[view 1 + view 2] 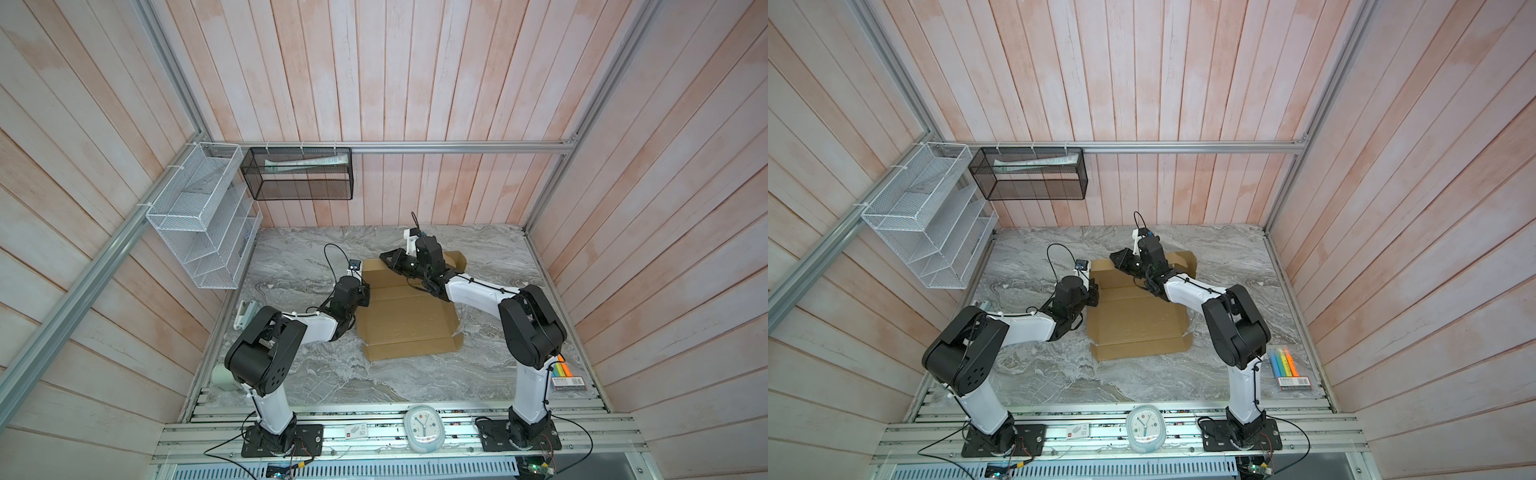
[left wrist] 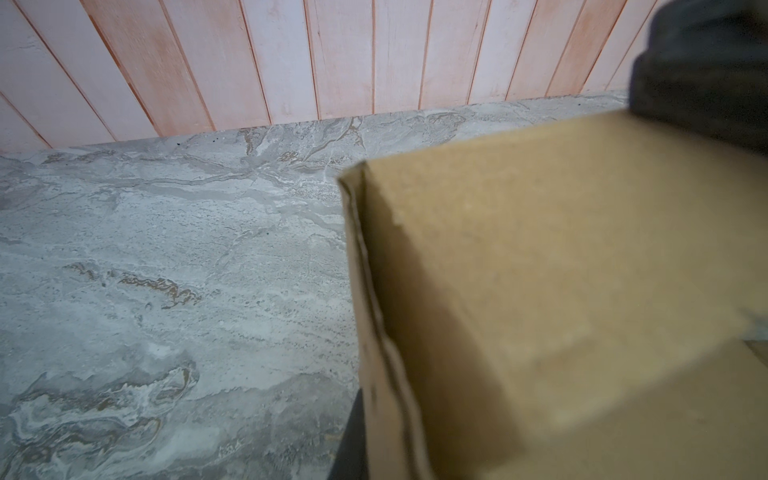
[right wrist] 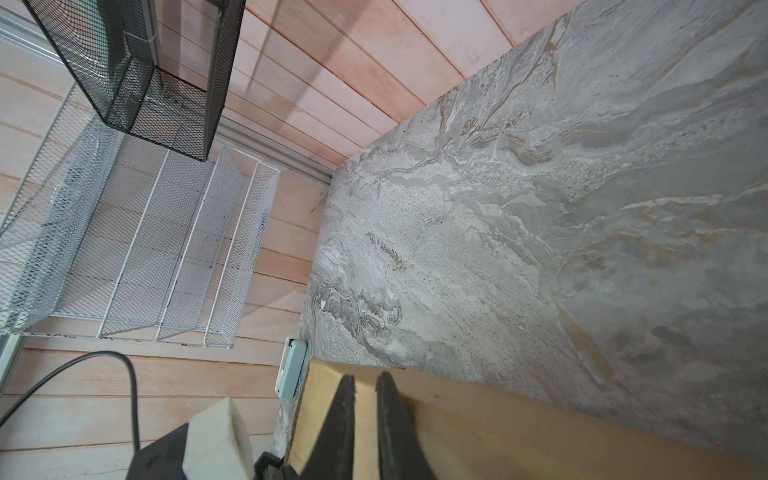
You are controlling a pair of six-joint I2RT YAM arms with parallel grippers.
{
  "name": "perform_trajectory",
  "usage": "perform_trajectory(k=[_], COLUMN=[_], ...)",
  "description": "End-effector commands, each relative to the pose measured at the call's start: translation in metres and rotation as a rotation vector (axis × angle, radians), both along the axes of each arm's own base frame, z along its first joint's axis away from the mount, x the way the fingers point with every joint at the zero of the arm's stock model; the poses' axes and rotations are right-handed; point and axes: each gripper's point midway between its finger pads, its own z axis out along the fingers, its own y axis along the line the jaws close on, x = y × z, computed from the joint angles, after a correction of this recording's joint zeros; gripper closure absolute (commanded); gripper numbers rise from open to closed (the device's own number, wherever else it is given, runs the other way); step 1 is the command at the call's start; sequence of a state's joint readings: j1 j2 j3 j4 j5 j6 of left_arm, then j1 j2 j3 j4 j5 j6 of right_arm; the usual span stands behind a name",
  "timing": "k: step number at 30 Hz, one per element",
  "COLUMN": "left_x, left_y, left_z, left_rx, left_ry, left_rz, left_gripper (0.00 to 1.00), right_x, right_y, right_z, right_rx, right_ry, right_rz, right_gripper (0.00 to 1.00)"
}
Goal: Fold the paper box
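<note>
In both top views the plain brown corrugated-cardboard paper box (image 1: 409,320) lies on the grey marbled tabletop (image 1: 316,374); left wrist view: left gripper (image 2: 359,453) seemingly pinches its side wall, which could buckle; right wrist view: right gripper (image 3: 365,386), nearly pressed together, could slide off the rear flap.

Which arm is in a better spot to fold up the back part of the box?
Right, I think. The right pincer lies across the far panel of the paper box, fingers nearly together. The left pincer sits at the box's left edge, seemingly pinching the side flap.
</note>
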State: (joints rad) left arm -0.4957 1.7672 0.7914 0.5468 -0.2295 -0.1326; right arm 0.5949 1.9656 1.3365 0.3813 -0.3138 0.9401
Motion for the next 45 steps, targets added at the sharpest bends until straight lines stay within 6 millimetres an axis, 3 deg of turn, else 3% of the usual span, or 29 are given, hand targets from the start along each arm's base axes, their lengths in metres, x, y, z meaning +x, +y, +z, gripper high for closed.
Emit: perform_trajectory(k=[1, 10, 14, 27, 32, 39, 45], left_x=[0.013, 0.016, 0.019, 0.026, 0.024, 0.016, 0.012], left_y=[-0.002, 0.0, 0.0, 0.0, -0.003, -0.008, -0.013], left_z=[0.018, 0.03, 0.034, 0.036, 0.029, 0.01, -0.003], left_rx=[-0.028, -0.038, -0.038, -0.043, -0.045, -0.043, -0.029], left_ry=[-0.049, -0.067, -0.078, -0.086, -0.061, -0.012, 0.015], left_rz=[0.028, 0.048, 0.059, 0.079, 0.062, 0.032, 0.006], left_gripper=[0.89, 0.72, 0.71, 0.98, 1.0, 0.77, 0.69], right_x=[-0.001, -0.001, -0.002, -0.001, 0.0, 0.001, 0.001], right_y=[-0.004, -0.006, -0.006, -0.006, -0.007, -0.01, -0.011], right_z=[-0.037, -0.04, -0.042, -0.048, -0.049, -0.05, -0.052], right_rx=[-0.049, -0.051, -0.046, -0.052, -0.054, -0.053, -0.057], right_ry=[0.081, 0.091, 0.098, 0.116, 0.126, 0.14, 0.146], right_rz=[-0.02, -0.033, -0.035, -0.039, -0.048, -0.058, -0.062], right_gripper=[0.86, 0.86, 0.86, 0.87, 0.87, 0.87, 0.87])
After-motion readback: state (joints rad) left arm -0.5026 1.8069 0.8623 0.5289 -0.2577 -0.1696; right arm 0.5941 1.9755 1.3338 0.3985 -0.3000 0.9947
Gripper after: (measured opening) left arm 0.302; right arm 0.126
